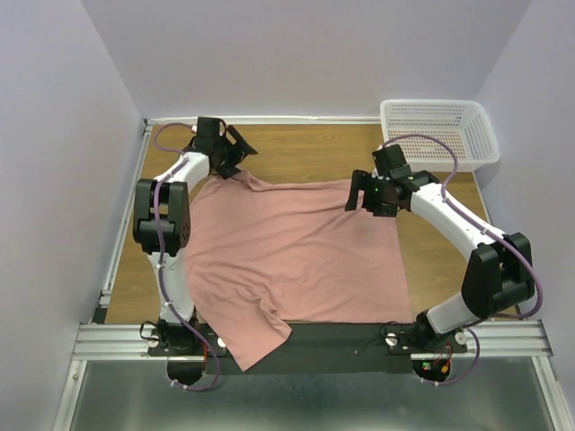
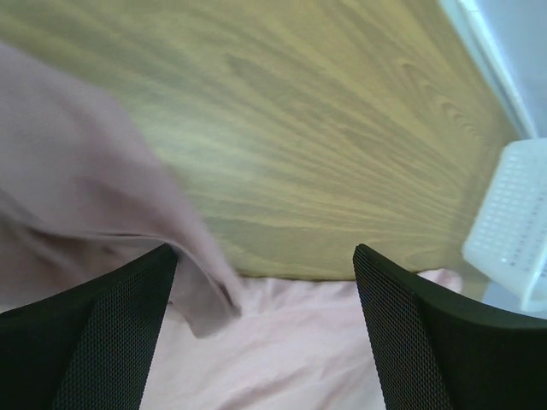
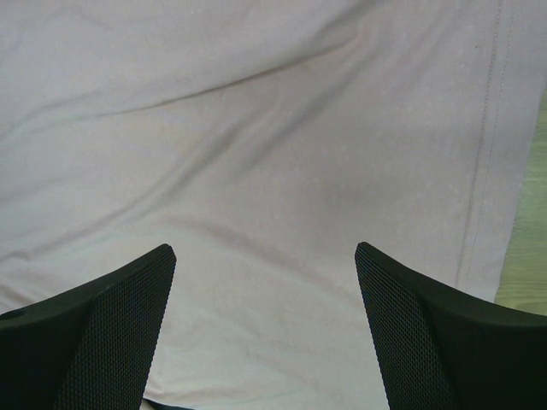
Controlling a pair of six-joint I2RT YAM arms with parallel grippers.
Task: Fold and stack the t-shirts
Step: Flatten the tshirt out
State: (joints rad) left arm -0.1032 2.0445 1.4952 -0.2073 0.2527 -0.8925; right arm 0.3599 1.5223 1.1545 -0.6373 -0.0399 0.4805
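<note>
The left gripper (image 2: 265, 254) hangs over the table's (image 1: 301, 151) far left corner, fingers wide apart and holding nothing, with a rumpled shirt corner just beside its left finger (image 2: 102, 333). The pink shirt (image 1: 296, 251) lies spread across the middle of the table (mostly flat, with a few soft creases), and one sleeve (image 1: 256, 334) spills over the near edge towards the left. The right gripper (image 3: 265, 252) hovers above the shirt's far right corner, fingers likewise spread and empty. A white basket (image 1: 449, 135) sits at the table's far right corner.
</note>
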